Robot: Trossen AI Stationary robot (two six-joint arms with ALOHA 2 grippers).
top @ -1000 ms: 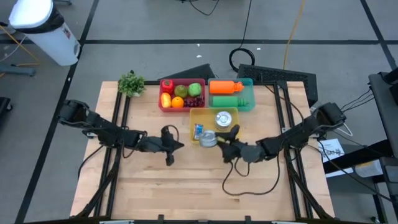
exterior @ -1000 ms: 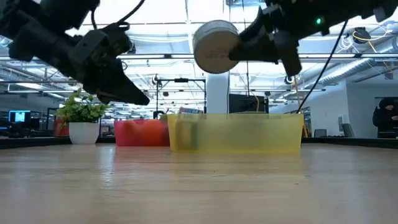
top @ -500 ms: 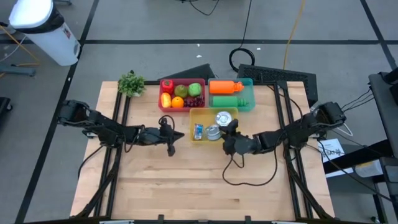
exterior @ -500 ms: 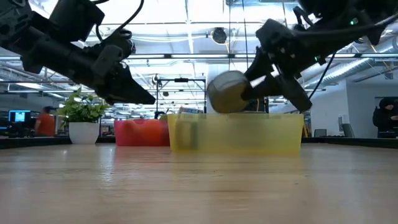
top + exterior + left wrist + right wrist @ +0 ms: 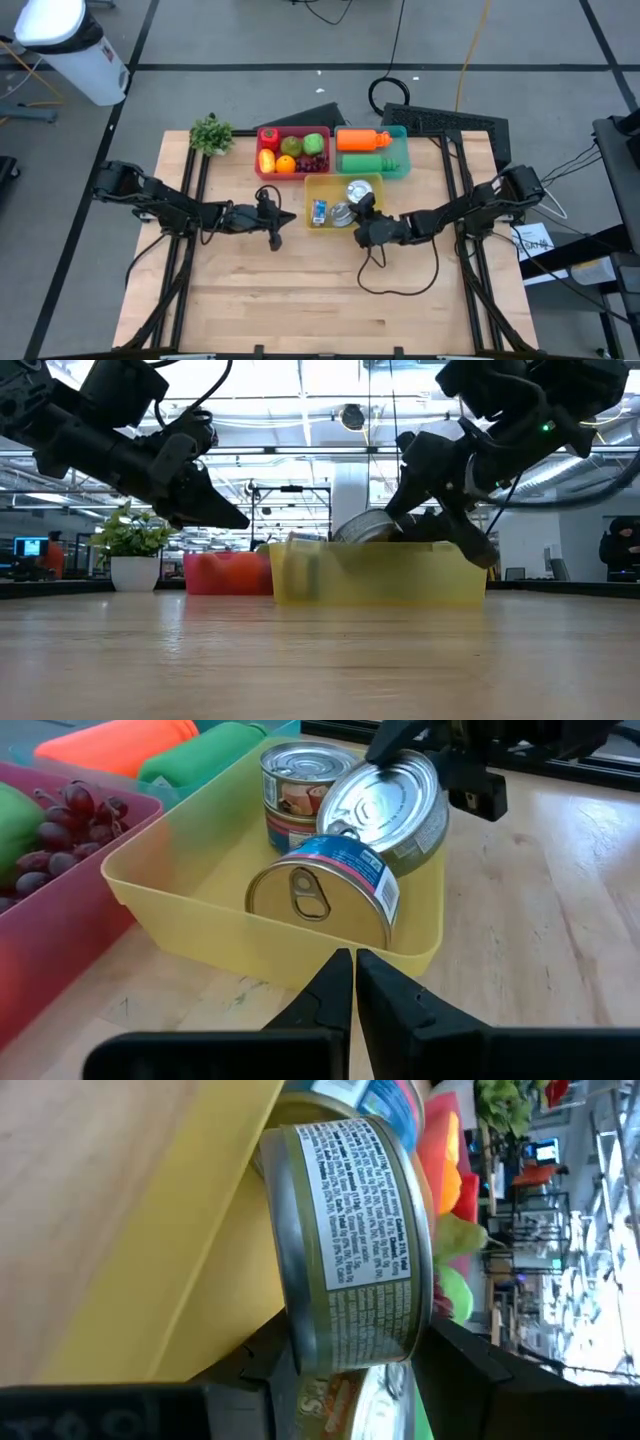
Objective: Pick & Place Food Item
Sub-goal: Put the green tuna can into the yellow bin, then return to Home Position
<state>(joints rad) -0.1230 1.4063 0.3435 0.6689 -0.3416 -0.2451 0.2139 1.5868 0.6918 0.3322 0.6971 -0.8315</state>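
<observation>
**Green tin held over the yellow bin**

My right hand [image 5: 352, 212] is pinching a short round metal tin with a green paper label [image 5: 350, 1245]. The tin is tipped on its side. It hangs partly inside the see-through yellow plastic bin [image 5: 372, 181], near the bin's front edge. In the low view the tin [image 5: 362, 528] pokes up just above the bin's wall [image 5: 378, 577].

In the left wrist view the tin's shiny lid [image 5: 385, 800] faces the cam. It sits right by 2 other tins in the bin: a round tin with a blue label [image 5: 325, 888], lying on its side at the front wall, & a stack of small round tins [image 5: 295, 782] at the back. I can't tell if my tin touches them.

My left hand [image 5: 275, 222] is pressed together & holds nothing. It hovers over the pale wooden tabletop [image 5: 300, 300], to the left of the yellow bin.

Behind the yellow bin is a red plastic bin full of toy fruit [image 5: 291, 151]. Next to that, a teal plastic bin [image 5: 402, 160] has an orange bottle [image 5: 362, 139] & a green one [image 5: 365, 162]. A small green plant in a white pot [image 5: 210, 133] stands at the tabletop's back left corner.
</observation>
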